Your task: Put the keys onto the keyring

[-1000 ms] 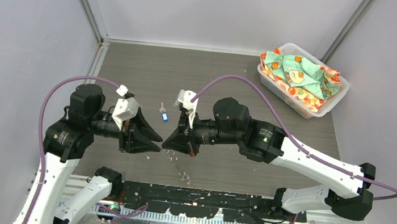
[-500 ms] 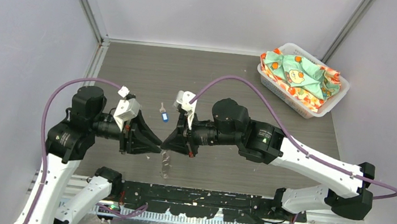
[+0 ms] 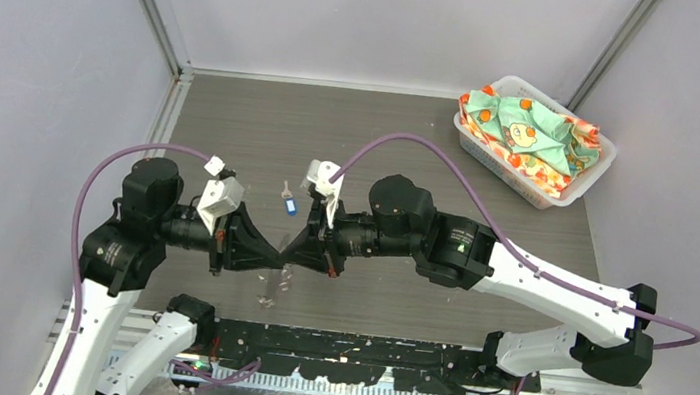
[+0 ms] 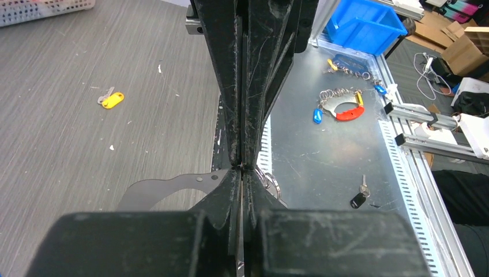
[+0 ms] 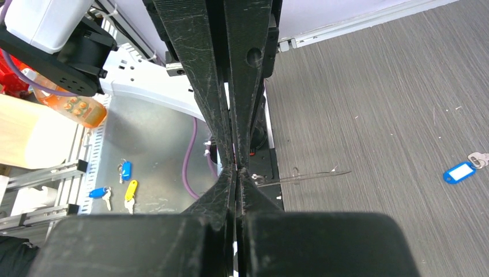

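Keyring [image 3: 272,286] has swung left since a second ago. It dangles from your right fingers [image 3: 312,247], which are clamped on it, with its long axis pointing at the near edge. Your left fingers [image 3: 254,246] just snapped together, tip-to-tip with the right; can't tell if they caught it. Just beyond, the blue key [image 3: 290,206] lies on the tabletop [image 3: 413,145].

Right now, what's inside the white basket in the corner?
A crumpled cloth, green with orange patterns, fills the basket. It covers the bottom, so anything lying under it cannot be seen.
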Available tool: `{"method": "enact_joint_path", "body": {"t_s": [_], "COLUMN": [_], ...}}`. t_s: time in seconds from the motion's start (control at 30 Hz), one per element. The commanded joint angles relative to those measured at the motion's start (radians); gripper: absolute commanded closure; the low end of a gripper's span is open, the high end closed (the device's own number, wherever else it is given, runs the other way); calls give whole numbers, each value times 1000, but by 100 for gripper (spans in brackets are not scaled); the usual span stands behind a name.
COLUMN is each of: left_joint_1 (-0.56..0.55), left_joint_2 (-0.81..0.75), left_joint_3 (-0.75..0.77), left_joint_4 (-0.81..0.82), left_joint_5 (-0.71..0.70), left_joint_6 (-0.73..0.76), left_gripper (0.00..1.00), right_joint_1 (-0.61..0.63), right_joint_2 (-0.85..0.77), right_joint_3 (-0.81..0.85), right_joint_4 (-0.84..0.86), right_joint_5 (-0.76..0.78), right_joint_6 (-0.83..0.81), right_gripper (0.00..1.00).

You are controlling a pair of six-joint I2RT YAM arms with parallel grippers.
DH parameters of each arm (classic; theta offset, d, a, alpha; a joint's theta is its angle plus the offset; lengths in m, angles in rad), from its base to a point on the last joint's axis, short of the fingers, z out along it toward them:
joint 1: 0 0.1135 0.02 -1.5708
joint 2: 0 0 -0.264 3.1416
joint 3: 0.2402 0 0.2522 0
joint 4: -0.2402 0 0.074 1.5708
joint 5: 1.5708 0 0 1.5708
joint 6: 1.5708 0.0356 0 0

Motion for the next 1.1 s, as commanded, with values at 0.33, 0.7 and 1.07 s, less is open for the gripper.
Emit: {"method": "enact_joint_path", "body": {"t_s": [0.33, 0.7, 1.07], "left_joint_1": [-7, -7, -7], "left_joint_2": [-43, -121, -177], "left_joint_3": [-7, 5, -40], "left_joint_4": [223, 245, 215], "left_joint_5": [-22, 60, 70], "left_joint_6": [-81, 300, 644], "left_gripper": [100, 100, 100], "right_joint_1": [11, 10, 11], "right_joint_2": [-78, -281, -178], "right_joint_3": [21, -97, -37], "right_joint_4": [109, 56, -33], "right_joint_5": [26, 131, 22], "right_joint_6": [25, -124, -321], "right_gripper": [48, 26, 50]}}
